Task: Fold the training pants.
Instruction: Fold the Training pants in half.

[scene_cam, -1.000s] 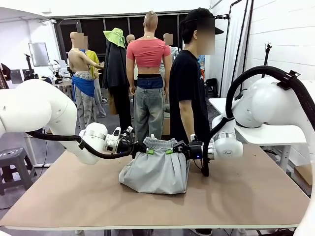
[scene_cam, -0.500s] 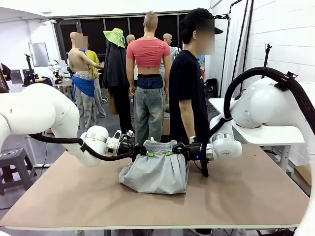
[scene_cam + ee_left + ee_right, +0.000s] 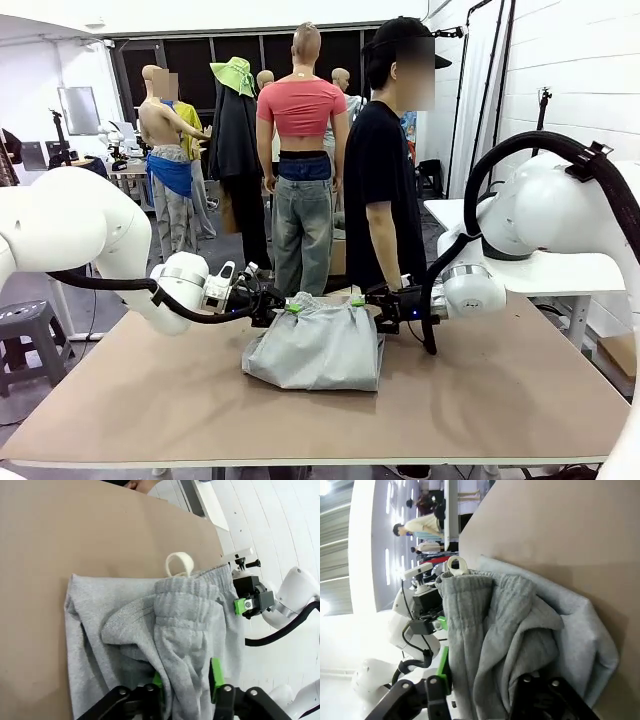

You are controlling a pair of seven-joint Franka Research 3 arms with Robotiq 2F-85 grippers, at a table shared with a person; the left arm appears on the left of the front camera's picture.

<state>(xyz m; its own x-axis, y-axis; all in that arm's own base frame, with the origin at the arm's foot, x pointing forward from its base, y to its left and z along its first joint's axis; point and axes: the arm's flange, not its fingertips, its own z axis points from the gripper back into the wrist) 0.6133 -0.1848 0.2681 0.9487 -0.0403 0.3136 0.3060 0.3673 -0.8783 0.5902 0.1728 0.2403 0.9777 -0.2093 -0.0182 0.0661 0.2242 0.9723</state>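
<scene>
The training pants [image 3: 315, 345] lie bunched mid-table toward its far edge. The left gripper [image 3: 186, 684] and right gripper [image 3: 485, 690] have jaws part-spread around waistband cloth — it could snag as they withdraw and undo the fold. Wrist views reveal the white drawstring loop [image 3: 179, 563].

I look across a plain brown table [image 3: 500, 400] that spans the lower half of the front view; at 3 o'clock a white panelled wall [image 3: 570, 70] runs back, with a white side table [image 3: 560, 272] against it; at 12 o'clock dark window panes [image 3: 200, 60] sit under a white ceiling; at 9 o'clock a grey floor [image 3: 40, 285] holds a small grey stool [image 3: 25, 335]; the light is bright and even.
</scene>
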